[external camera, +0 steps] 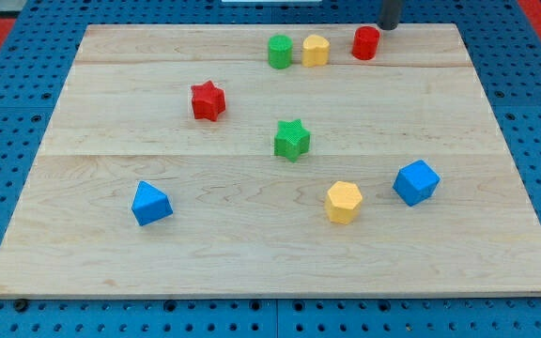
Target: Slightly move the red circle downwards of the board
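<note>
The red circle stands near the top edge of the wooden board, right of centre. My tip is at the board's top edge, just up and to the right of the red circle, very close to it; contact cannot be told. To the circle's left stand a yellow rounded block and a green circle in a row.
A red star lies upper left of centre, a green star at the centre. A blue triangular block is lower left, a yellow hexagon and a blue block lower right.
</note>
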Controlling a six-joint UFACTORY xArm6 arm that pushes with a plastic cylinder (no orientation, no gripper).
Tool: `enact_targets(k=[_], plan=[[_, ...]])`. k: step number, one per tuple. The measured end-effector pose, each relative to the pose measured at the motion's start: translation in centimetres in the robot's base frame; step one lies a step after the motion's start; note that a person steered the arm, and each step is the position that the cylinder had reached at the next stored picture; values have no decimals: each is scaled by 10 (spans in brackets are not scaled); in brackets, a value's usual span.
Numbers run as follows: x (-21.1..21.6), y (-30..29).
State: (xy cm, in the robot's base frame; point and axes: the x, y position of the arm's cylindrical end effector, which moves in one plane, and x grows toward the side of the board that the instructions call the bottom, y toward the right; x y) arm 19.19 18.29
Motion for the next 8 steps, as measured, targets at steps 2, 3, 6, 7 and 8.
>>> enact_targets(k=[2, 3, 6, 7, 8], plan=[[0, 6], [0, -18], [0, -48], [0, -43], [0, -41]])
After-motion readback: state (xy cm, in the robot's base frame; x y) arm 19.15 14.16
